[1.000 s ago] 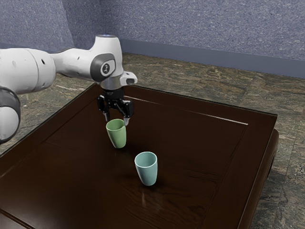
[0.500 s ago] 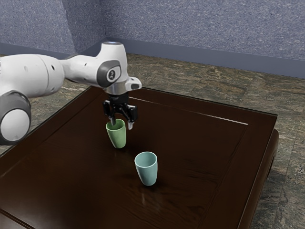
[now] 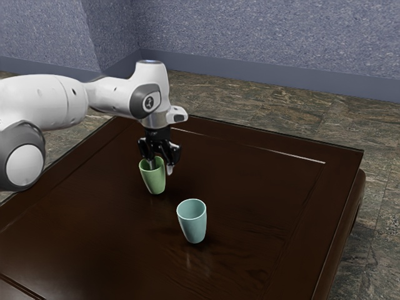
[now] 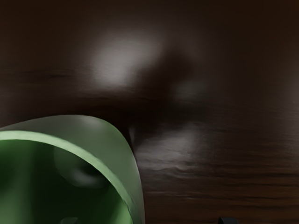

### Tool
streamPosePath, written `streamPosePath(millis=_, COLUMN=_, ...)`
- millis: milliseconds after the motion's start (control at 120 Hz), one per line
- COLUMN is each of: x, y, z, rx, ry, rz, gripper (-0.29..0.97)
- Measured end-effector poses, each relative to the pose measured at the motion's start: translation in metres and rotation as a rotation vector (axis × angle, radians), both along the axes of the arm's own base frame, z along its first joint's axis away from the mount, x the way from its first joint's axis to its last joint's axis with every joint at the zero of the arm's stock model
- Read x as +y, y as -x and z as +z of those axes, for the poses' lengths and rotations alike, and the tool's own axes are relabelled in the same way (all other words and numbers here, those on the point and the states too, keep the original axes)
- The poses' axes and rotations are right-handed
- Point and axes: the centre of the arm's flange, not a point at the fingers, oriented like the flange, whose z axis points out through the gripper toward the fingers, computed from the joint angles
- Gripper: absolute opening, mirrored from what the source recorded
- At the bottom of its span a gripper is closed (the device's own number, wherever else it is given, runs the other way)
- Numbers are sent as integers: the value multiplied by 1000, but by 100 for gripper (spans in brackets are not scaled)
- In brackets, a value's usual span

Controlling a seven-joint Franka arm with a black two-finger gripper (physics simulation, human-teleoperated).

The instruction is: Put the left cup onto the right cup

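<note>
Green cup [image 3: 152,179] is the one on the exterior view's left, standing upright on the dark wood table [image 3: 262,187], mouth up, sitting roughly mid-table towards the back edge. The gripper [image 3: 159,165] is right on top of it, pointing straight down: one black finger dips inside the cup's mouth and the other hangs just outside the wall on the side facing the exterior view's right, so the rim is btwn the two. Jaws stand a moderate way apart, not wide, and afaict they aren't pinched onto the wall, so nothing's being held atm. In the wrist view the green cup [image 4: 70,140] is a big blurry curve right under the hand, w/ the rim and the darker inside showing, plus glossy table [image 4: 210,93] beyond it w/ a couple of soft light reflections. There's a tiny dark bit at that view's edge, can't tell what it is. The other cup, a teal cup [image 3: 191,222], stands upright too, nearer the camera and towards the exterior view's right of the green one, close by but clearly apart, not touching. The white arm [image 3: 75,100] comes in from the exterior view's left, w/ the wrist bent down over the green cup. Around the table: mottled stone floor [image 3: 281,106] and a blue-grey speckled wall [image 3: 281,31] at the back.
</note>
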Motion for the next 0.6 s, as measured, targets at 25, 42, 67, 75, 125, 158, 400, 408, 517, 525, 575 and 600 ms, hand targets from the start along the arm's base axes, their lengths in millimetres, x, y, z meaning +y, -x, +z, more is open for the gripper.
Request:
streamPosePath(millis=25, x=0, y=0, z=-1, rx=1, ry=0, rz=1, gripper=31)
streamPosePath(millis=42, x=0, y=0, z=-1, rx=1, ry=0, rz=1, gripper=29)
streamPosePath(millis=67, x=1, y=0, z=-2, rx=2, ry=1, rz=2, gripper=28)
streamPosePath(millis=75, x=1, y=0, z=-2, rx=2, ry=1, rz=2, gripper=27)
streamPosePath(millis=125, x=2, y=0, z=-2, rx=3, ry=0, rz=4, gripper=23)
streamPosePath(millis=158, x=2, y=0, z=-2, rx=3, ry=0, rz=5, gripper=21)
streamPosePath(millis=400, x=5, y=0, z=-3, rx=5, ry=0, rz=12, gripper=3)
streamPosePath(millis=408, x=5, y=0, z=-3, rx=5, ry=0, rz=13, gripper=2)
streamPosePath(millis=517, x=7, y=0, z=-2, rx=4, ry=-1, rz=15, gripper=-4)
streamPosePath(millis=525, x=7, y=0, z=-2, rx=4, ry=-2, rz=15, gripper=-4)
streamPosePath(millis=575, x=7, y=0, z=-3, rx=5, ry=-3, rz=16, gripper=-6)
streamPosePath(millis=600, x=8, y=0, z=-3, rx=5, ry=-3, rz=17, gripper=-7)
